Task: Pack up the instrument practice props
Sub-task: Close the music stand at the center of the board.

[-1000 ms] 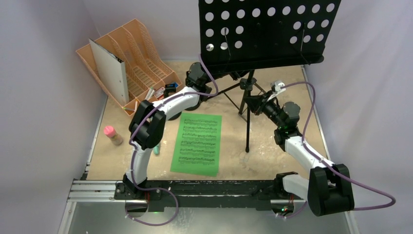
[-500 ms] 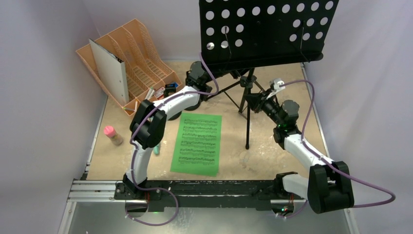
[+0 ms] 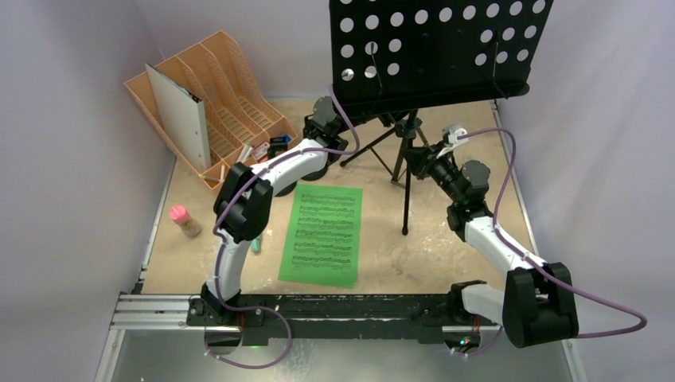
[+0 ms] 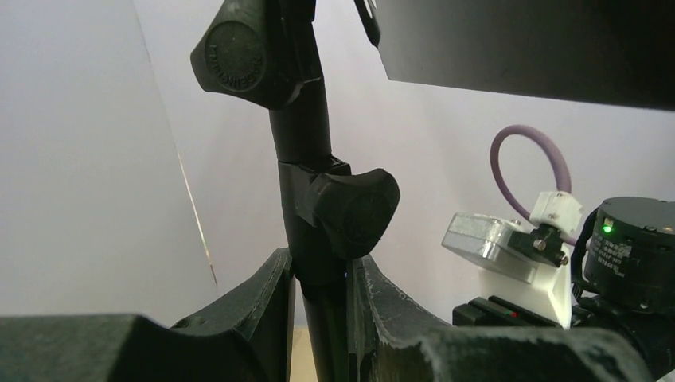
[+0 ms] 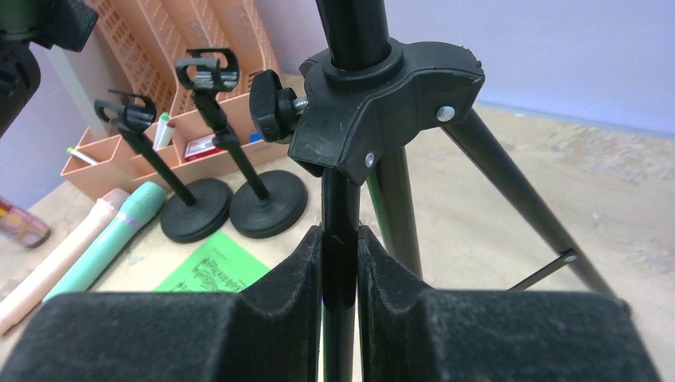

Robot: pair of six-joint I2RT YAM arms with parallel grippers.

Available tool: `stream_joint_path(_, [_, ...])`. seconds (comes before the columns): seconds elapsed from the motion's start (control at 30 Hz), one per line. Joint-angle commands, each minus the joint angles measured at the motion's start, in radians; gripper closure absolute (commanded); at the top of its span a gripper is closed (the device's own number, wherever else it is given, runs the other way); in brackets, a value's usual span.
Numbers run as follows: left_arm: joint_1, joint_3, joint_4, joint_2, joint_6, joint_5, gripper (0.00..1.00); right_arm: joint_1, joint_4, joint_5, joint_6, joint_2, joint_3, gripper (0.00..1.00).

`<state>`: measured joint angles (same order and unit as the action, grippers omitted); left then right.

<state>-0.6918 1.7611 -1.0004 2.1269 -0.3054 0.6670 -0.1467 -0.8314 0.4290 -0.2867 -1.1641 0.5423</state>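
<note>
The black tripod stand [image 3: 407, 187] carries its perforated music desk [image 3: 434, 48] at the back. My left gripper [image 4: 320, 267] is shut on the stand's upper pole [image 4: 302, 143], just under a clamp knob [image 4: 350, 211]; in the top view the desk hides its fingers. My right gripper [image 5: 341, 235] is shut on the tripod's shaft right below the leg hub [image 5: 390, 91], also seen from above [image 3: 415, 163]. A green sheet-music page [image 3: 322, 233] lies flat mid-table. Two black round-based clip poles [image 5: 195, 215] [image 5: 267, 199] stand beside the teal microphone [image 5: 111, 239] and pink microphone [image 5: 48, 274].
An orange slotted file rack [image 3: 211, 99] with a grey binder [image 3: 179, 115] stands at the back left. A small pink-topped thing [image 3: 185, 220] lies near the left edge. Purple walls close both sides. Tripod legs [image 5: 517, 207] splay over the back right of the table.
The stand has shifted a little to the right and towards the back, its front foot with it. Both grippers kept their hold and moved along.
</note>
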Motion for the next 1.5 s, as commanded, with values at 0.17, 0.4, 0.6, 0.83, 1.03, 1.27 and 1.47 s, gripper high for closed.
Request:
stream_joint_path(0.17, [-0.039, 0.024, 0.183, 0.034, 0.087, 0.158, 1.00, 0.004, -0.316, -0.093, 0.058, 0.013, 0.179, 1.00])
stream_joint_path(0.4, [-0.040, -0.037, 0.107, 0.018, 0.047, 0.164, 1.00, 0.004, -0.362, -0.085, 0.043, -0.022, 0.146, 1.00])
stream_joint_path(0.6, [-0.040, -0.046, 0.098, 0.011, 0.045, 0.163, 1.00, 0.004, -0.361, -0.093, 0.065, -0.032, 0.208, 1.00])
stream_joint_path(0.83, [-0.041, -0.047, 0.106, -0.001, 0.055, 0.168, 1.00, 0.004, -0.400, -0.090, 0.076, -0.069, 0.266, 1.00])
stream_joint_path(1.03, [-0.040, -0.053, 0.108, -0.017, 0.054, 0.161, 1.00, 0.004, -0.436, -0.097, 0.078, -0.077, 0.283, 1.00])
stream_joint_path(1.27, [-0.040, -0.076, 0.078, -0.041, 0.040, 0.132, 1.00, 0.004, -0.451, -0.109, 0.091, -0.088, 0.334, 1.00])
stream_joint_path(1.47, [-0.031, -0.095, 0.028, -0.052, -0.031, 0.082, 1.00, 0.004, -0.433, -0.107, 0.093, -0.093, 0.354, 1.00])
